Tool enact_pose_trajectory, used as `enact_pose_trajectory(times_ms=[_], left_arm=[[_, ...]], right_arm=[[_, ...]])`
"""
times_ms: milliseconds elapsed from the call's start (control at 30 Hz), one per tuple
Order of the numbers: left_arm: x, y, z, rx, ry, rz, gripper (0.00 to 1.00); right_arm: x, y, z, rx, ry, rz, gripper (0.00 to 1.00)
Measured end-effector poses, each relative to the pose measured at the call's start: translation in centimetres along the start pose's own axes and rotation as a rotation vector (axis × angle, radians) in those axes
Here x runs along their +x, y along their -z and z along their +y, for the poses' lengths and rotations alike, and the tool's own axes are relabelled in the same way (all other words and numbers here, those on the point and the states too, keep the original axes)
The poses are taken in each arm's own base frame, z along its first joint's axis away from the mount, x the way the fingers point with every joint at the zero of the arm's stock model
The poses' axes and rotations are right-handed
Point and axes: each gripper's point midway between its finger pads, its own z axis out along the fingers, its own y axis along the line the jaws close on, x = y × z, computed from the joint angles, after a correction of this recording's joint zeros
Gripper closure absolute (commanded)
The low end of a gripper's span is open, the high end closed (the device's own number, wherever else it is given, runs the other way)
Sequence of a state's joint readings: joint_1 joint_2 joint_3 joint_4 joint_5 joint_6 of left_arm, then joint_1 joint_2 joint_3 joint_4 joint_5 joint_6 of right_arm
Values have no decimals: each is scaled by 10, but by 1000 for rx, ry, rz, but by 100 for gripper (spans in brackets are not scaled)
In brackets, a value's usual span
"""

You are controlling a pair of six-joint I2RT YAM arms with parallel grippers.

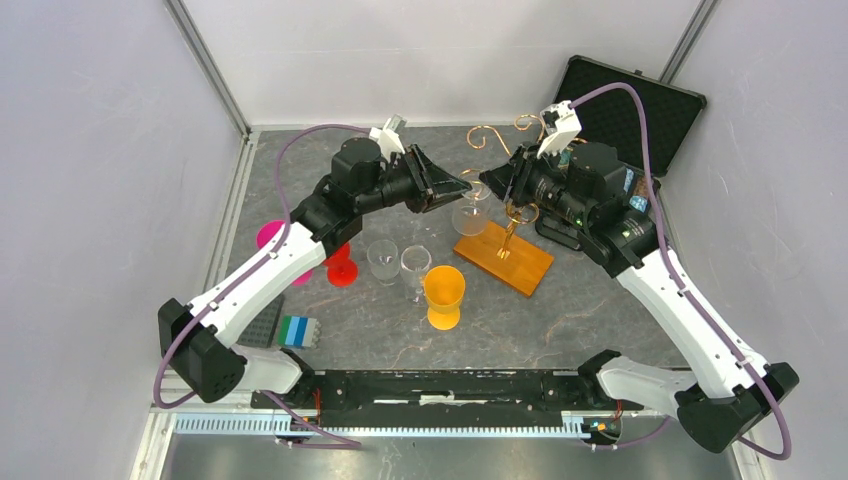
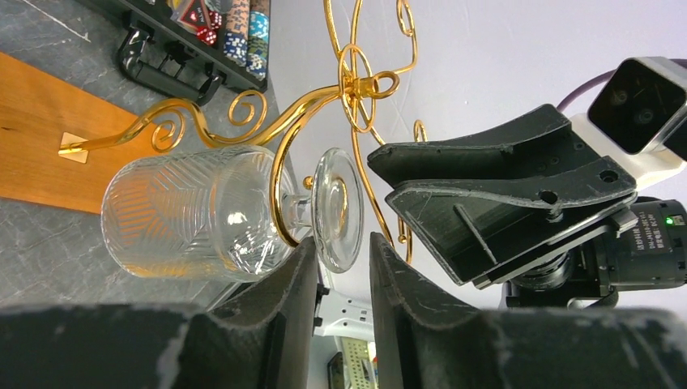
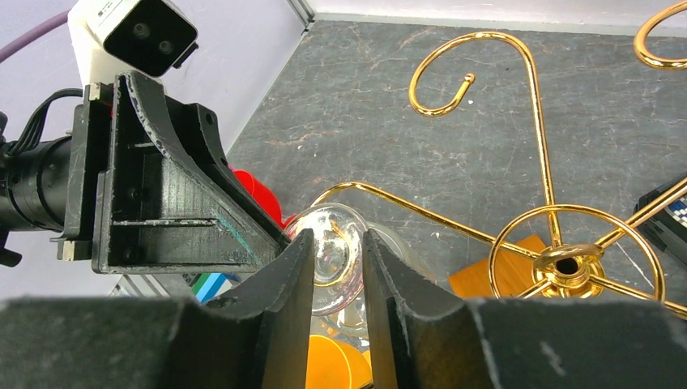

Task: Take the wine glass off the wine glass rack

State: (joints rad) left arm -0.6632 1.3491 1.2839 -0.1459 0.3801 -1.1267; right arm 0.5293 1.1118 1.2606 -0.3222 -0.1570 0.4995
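A clear ribbed wine glass [image 2: 190, 215] hangs upside down by its stem from a curled arm of the gold wire rack [image 2: 356, 81], whose wooden base [image 1: 503, 258] sits mid-table. My left gripper [image 2: 340, 247] is open, its fingertips straddling the lower rim of the glass's round foot [image 2: 336, 203] with a gap on the right side. My right gripper [image 3: 334, 243] is narrowly open and empty, hovering over the glass's foot [image 3: 328, 247], facing the left gripper [image 3: 162, 194]. In the top view the two grippers, left [image 1: 462, 187] and right [image 1: 487, 180], meet above the hanging glass [image 1: 470, 215].
An open black case [image 1: 625, 110] lies at the back right behind the rack. To the left of the rack stand an orange goblet [image 1: 443, 295], two clear glasses [image 1: 383, 260], a red cup [image 1: 342, 268] and a pink one [image 1: 270, 237]. Coloured blocks [image 1: 298, 331] lie front left.
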Motion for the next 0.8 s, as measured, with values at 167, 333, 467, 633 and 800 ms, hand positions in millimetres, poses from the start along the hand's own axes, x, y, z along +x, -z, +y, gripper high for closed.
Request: enact_pose_trajectory(times_ms=[167,333,467,633,800], left_arm=[[-3,-2,0,12,52,-23,62],[-8,-2,1,9,85,-60,60],[-13,-4,4,-1,107,-93,60],[-13,-8,5,-1,117,-99,69],[-12,-15,7,2,121,-92,86]], right_arm=[[2,-1,-1,2,0,4,67],[5,-3,-3,7,-2,14,67],[9,-4,-5,12,-4,24,67],[11,-6,-6,14,-5,29,67],[15,-7,-8,17,-6,38,67]])
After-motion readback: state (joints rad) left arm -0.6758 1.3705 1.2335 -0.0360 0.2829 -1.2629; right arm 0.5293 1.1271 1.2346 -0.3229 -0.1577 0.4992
